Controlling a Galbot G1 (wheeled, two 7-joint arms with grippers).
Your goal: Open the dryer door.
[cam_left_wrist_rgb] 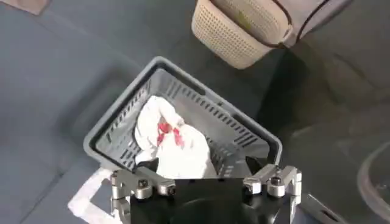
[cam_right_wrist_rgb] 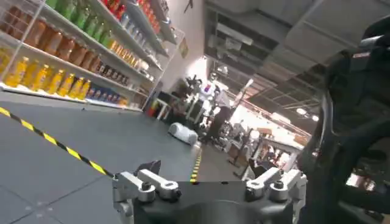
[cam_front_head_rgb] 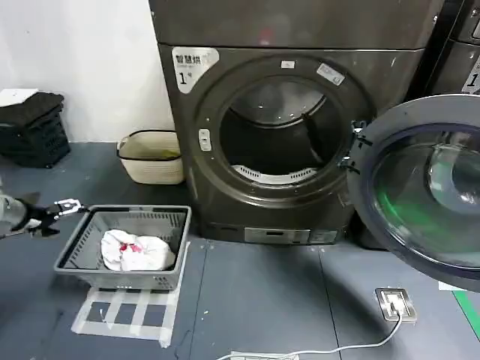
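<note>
The left gripper (cam_front_head_rgb: pixel 66 208) hung with fingers spread just beside the grey basket (cam_front_head_rgb: pixel 71 255), whose rim blocked any way lower on its inner side. Beyond it the drum mouth (cam_front_head_rgb: pixel 279 135) gaped unobstructed. The door (cam_front_head_rgb: pixel 420 187) stood swung wide, barring the floor farthest from the gripper.

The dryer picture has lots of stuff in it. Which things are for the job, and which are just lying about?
For the job:
- dryer door, already swung wide open
- dryer, drum showing

Just lying about:
- grey basket with a white cloth, left gripper beside it
- cream woven basket
- floor socket with cable
</note>
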